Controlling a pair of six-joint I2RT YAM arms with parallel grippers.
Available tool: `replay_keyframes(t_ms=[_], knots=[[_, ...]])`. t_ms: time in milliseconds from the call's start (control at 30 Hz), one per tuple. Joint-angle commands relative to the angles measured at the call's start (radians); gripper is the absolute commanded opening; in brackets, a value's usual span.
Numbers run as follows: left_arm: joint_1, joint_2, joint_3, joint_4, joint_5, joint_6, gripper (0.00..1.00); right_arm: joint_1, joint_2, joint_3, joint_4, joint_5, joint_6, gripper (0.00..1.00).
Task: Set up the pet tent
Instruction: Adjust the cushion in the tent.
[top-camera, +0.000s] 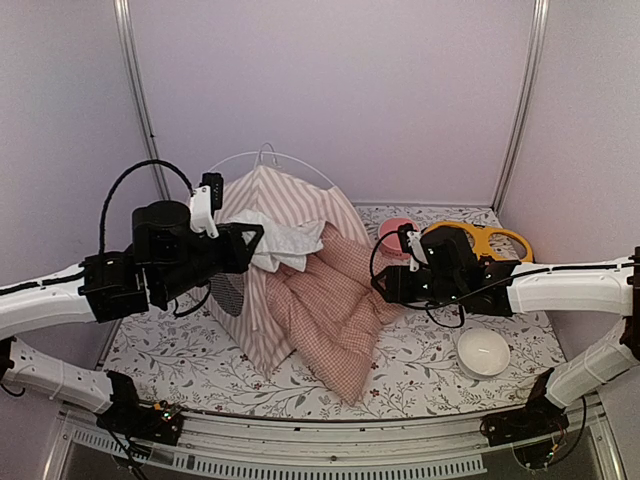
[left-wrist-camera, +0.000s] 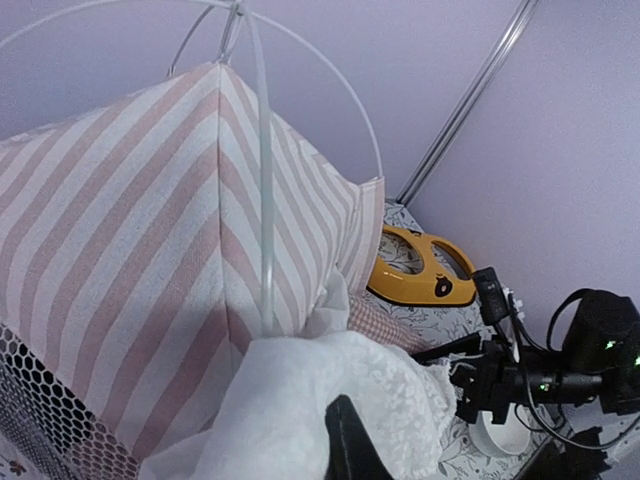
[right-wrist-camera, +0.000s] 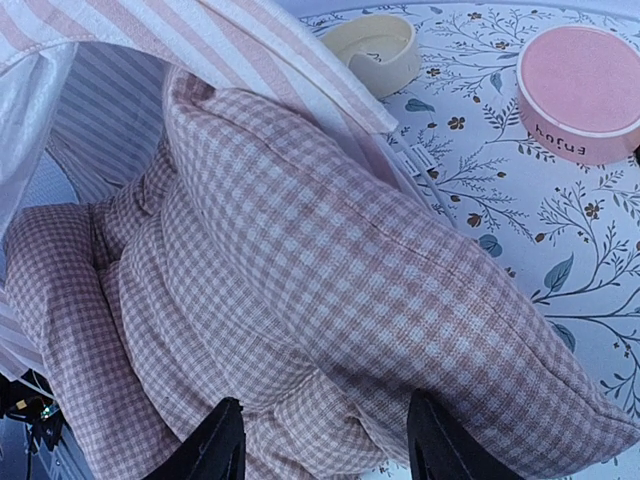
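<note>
Pet tent (top-camera: 270, 200) upright, apex up, opening toward the right arm; left tool (top-camera: 257, 234) pinching curtain (top-camera: 288, 240), right tool (right-wrist-camera: 326, 402) spread.

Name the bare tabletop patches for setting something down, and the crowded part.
Free: near-left corner between pet tent and table edge; near strip between cushion and white bowl. Crowded: far right, pink tin, yellow bowl stand.

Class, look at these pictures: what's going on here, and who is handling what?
Two robot arms are setting up a pet tent. The tent stands on the table, with thin poles arched over its top. The left gripper is at the white door curtain; whether it grips the curtain is unclear. The right gripper is open against the checked cushion, which sticks partly out of the doorway.
</note>
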Motion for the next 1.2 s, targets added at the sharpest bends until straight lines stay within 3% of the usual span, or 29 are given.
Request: replay_keyframes(t_ms=[0,300,400,500,700,800,1167], knots=[[-0.009,0.029,0.009,-0.059,-0.057,0.015,0.13,0.007,-0.025,-0.004,-0.019,-0.003,-0.015,0.57],[-0.009,0.051,-0.012,-0.056,-0.081,0.019,0.17,0.019,-0.043,0.016,-0.052,0.006,-0.026,0.57],[-0.008,0.054,-0.019,-0.050,-0.076,0.021,0.12,0.035,-0.045,0.035,-0.070,0.015,-0.042,0.61],[-0.008,0.053,-0.021,-0.039,-0.065,0.023,0.00,0.076,-0.046,0.058,-0.085,0.025,-0.077,0.69],[-0.007,0.042,-0.017,-0.015,-0.036,0.031,0.00,0.218,-0.033,0.069,-0.082,0.063,-0.183,0.90],[-0.006,0.040,-0.013,-0.011,-0.016,0.031,0.00,0.306,0.020,0.094,-0.082,0.093,-0.230,0.99],[0.001,0.036,-0.010,-0.009,0.023,0.026,0.00,0.416,0.331,0.214,-0.121,0.175,-0.166,0.99]])
